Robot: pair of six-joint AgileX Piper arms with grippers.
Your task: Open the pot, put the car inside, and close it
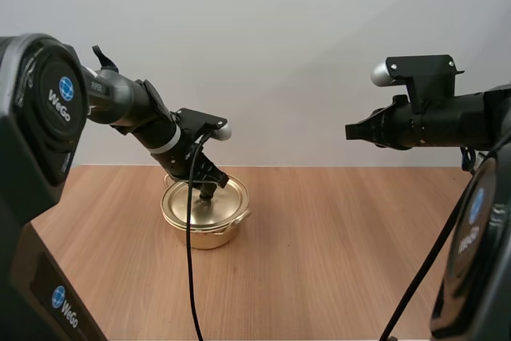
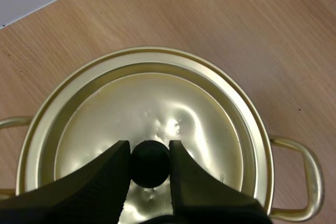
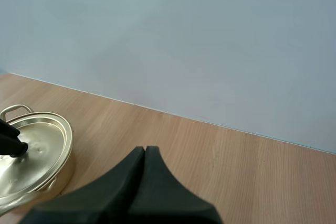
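A gold pot stands on the wooden table left of centre, with its gold lid seated on the rim. My left gripper reaches down onto the lid's middle. In the left wrist view its two fingertips pinch the lid's black knob from both sides, above the shiny lid. My right gripper hangs high in the air at the right, well away from the pot, its fingers pressed together into one wedge with nothing held. From there the pot sits off to the side.
The pot has a loop handle on each side. Bare wooden table spreads to the right of and in front of the pot. A plain pale wall stands behind the table's far edge.
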